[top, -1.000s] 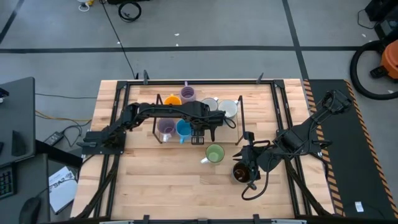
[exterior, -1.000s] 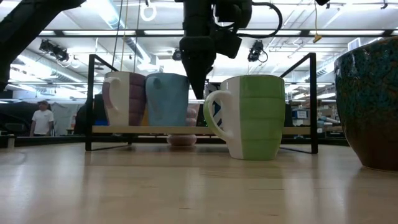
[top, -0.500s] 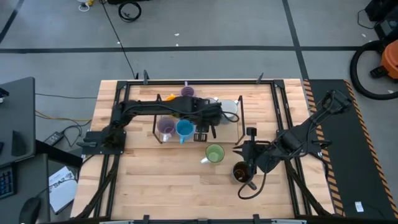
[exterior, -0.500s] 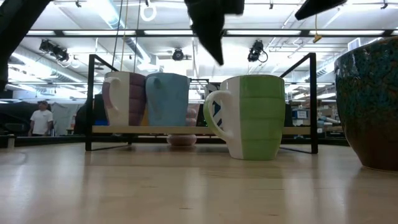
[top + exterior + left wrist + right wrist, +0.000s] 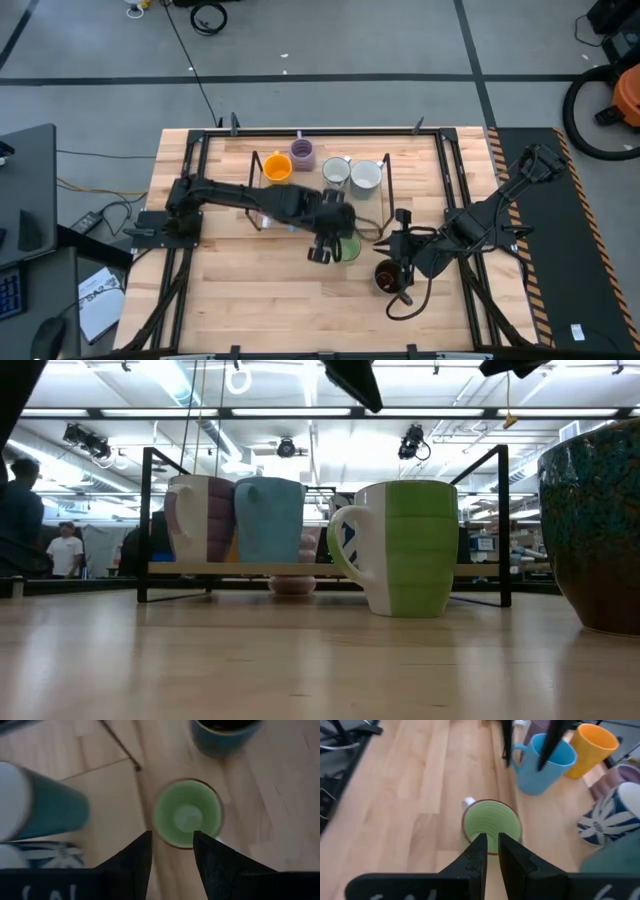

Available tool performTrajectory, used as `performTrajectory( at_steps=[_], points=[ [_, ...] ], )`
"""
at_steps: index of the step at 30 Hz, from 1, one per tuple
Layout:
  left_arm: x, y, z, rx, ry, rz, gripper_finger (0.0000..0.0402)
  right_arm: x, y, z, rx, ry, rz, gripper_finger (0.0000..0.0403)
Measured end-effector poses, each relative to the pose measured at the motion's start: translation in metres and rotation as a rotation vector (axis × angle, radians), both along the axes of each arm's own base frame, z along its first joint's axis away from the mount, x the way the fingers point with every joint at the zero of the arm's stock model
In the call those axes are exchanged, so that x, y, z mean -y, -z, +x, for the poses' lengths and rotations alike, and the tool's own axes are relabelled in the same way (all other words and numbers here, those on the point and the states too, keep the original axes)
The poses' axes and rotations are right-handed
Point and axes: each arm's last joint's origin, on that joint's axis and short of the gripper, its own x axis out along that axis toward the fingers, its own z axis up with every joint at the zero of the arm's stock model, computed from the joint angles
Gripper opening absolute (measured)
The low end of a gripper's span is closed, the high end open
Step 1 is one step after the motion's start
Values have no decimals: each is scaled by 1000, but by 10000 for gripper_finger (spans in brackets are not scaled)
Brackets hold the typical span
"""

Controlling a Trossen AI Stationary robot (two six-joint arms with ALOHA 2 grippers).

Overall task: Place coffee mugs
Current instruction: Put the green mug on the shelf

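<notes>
Now | left claw (image 5: 322,250) spread above green mug (image 5: 347,247) | right claw (image 5: 490,851) closed

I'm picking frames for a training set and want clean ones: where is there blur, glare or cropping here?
Left wrist view: motion-smeared, the green mug soft-edged. Low view: bright ceiling lights behind the black wire rack, the dark speckled mug cut off at the edge. High view: evenly lit and sharp. Right wrist view: mostly clear.

Rack (image 5: 385,190) behind — two mugs (image 5: 347,248) on table (image 5: 250,300) before it
</notes>
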Motion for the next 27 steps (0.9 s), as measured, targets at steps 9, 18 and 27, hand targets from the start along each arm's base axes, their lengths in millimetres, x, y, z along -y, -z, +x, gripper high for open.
performTrajectory(
  at_steps=[9, 18, 27],
  points=[
    [37, 34, -42, 128, -12, 12, 150, 7, -2, 9, 11, 17, 81, 40],
    [46, 50, -103, 382, -113, -30, 150, 33, 8, 49, 14, 5, 132, 34],
    [40, 95, -128, 528, -123, -60, 150, 60, 3, 69, 8, 54, 174, 34]
  ],
)
